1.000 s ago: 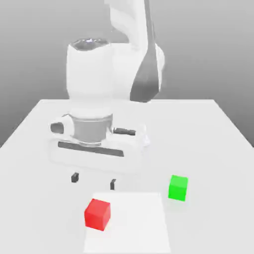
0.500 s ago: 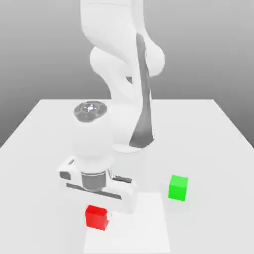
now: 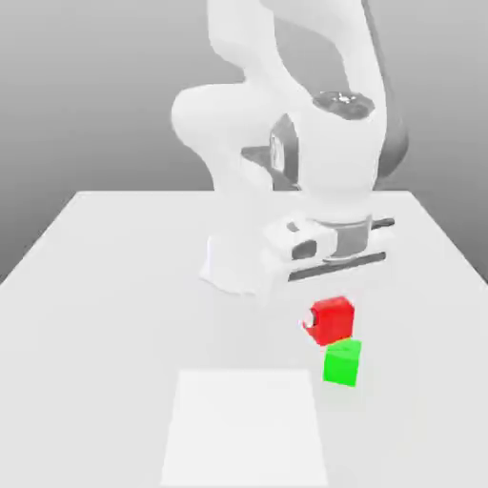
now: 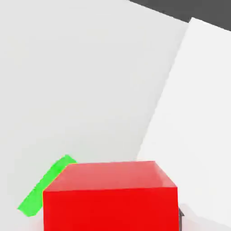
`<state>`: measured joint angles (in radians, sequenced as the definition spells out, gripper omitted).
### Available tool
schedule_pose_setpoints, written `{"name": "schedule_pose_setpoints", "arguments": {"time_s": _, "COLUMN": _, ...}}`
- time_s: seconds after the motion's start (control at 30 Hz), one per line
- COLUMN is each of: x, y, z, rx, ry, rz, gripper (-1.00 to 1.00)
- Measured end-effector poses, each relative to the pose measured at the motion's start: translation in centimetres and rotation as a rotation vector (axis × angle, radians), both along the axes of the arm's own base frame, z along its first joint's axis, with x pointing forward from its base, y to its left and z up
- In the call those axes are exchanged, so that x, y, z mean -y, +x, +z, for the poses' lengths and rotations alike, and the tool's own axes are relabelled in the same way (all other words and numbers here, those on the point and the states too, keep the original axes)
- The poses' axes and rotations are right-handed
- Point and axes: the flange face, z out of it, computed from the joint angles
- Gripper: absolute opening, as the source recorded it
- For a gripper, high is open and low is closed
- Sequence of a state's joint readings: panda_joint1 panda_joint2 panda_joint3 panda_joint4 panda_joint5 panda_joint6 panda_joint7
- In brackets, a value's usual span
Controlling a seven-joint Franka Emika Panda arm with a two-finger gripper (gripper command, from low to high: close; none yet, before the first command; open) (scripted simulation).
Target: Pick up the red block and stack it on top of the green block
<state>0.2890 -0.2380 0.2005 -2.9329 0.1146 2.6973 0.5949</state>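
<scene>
Two flat, opposite faces of the red cube (image 3: 332,320) are where the Panda's two-finger gripper (image 3: 310,318) has it clasped, and that is the right hold: parallel sides give the pads even bearing. The cube hangs directly under the hand, with the green cube (image 3: 342,363) below it and slightly off to one side, turned at an angle to it. Its plain, matte faces suggest a stiff, probably light block, neither fragile nor especially slippery, so a moderate squeeze should do. Being rigid, it won't settle into a poor landing; a corner touching first could tip it or nudge the green one.
</scene>
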Motion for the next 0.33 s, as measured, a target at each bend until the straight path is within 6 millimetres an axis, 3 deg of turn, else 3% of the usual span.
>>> {"name": "schedule_pose_setpoints", "arguments": {"time_s": 0.23, "x": -0.5, "y": -0.6, "z": -5.3, "rx": 0.002, "ry": -0.006, "rz": 0.034, "gripper": -1.00}}
{"name": "schedule_pose_setpoints", "arguments": {"time_s": 0.27, "x": -0.4, "y": -0.6, "z": -5.8, "rx": 0.001, "ry": -0.004, "rz": 0.031, "gripper": 1.00}}
{"name": "schedule_pose_setpoints", "arguments": {"time_s": 0.33, "x": 0.0, "y": -0.4, "z": -5.8, "rx": 0.001, "ry": -0.004, "rz": 0.018, "gripper": 1.00}}
